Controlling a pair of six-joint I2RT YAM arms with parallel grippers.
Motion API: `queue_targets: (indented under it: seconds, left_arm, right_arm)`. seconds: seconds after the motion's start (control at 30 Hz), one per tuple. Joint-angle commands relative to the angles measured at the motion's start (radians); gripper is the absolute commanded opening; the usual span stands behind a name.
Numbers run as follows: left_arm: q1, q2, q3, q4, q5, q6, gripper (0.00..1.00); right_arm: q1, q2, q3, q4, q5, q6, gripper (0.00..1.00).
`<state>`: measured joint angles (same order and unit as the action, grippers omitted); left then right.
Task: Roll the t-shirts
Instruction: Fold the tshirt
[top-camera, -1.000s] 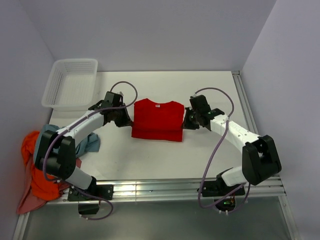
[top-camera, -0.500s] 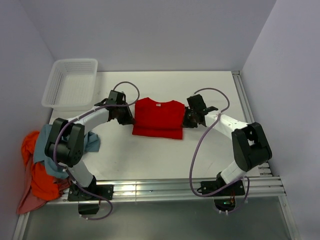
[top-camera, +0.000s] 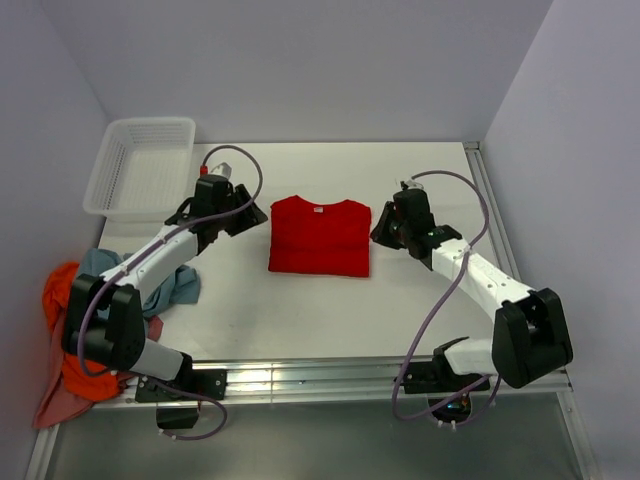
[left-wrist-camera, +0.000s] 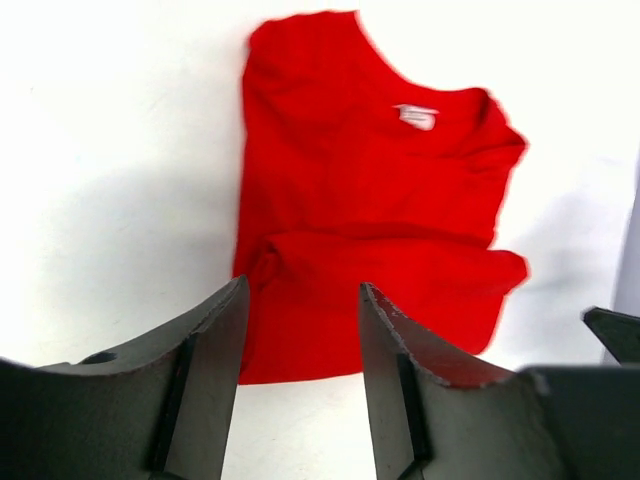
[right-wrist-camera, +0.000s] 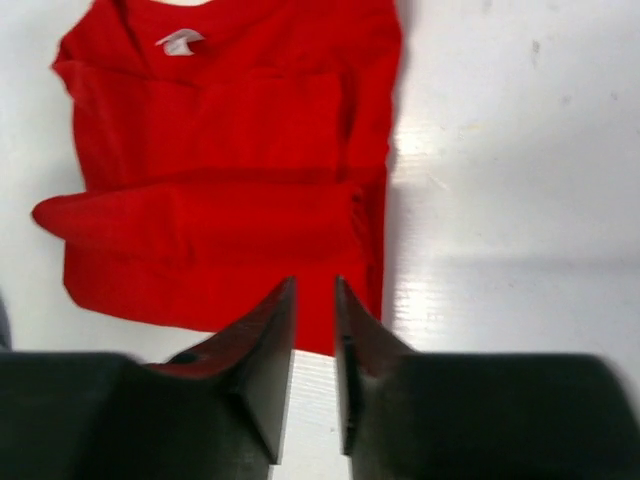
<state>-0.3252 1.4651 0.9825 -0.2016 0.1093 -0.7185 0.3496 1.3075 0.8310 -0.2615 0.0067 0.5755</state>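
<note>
A bright red t-shirt (top-camera: 320, 236) lies flat mid-table, its sides folded in and its white neck label at the far edge. It also shows in the left wrist view (left-wrist-camera: 380, 200) and the right wrist view (right-wrist-camera: 220, 200). My left gripper (top-camera: 253, 215) hovers just off the shirt's left edge, open and empty (left-wrist-camera: 302, 285). My right gripper (top-camera: 379, 232) hovers just off the shirt's right edge, its jaws only a narrow gap apart with nothing between them (right-wrist-camera: 315, 283). More t-shirts, blue-grey (top-camera: 178, 285) and orange (top-camera: 75, 350), lie heaped at the table's left edge.
A white mesh basket (top-camera: 140, 165) stands at the far left corner. A metal rail (top-camera: 340, 378) runs along the near edge. Walls close in the back and both sides.
Both grippers have let go of the red shirt's side edges and risen a little. The shirt stays folded flat.
</note>
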Motion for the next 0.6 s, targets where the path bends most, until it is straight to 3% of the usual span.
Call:
queue_targets:
  seconds: [0.0,0.23,0.4,0.57]
  left_arm:
    - [-0.021,-0.029,-0.033,0.077,0.059,0.001,0.50]
    - [-0.087,0.037,-0.047,0.160,0.142,-0.030,0.45]
    - [-0.086,0.127,-0.041,0.232,0.182,-0.053,0.44]
    - [-0.080,0.216,0.019,0.168,0.046,-0.045,0.42]
  right_arm:
    - [-0.003,-0.001,-0.013,0.074,-0.079,-0.034,0.25]
    - [0.009,0.094,0.009,0.139,-0.162,-0.029,0.17]
    - [0.008,0.214,0.085,0.104,-0.102,-0.032,0.15]
    - [0.008,0.337,0.161,0.045,-0.011,0.012,0.09]
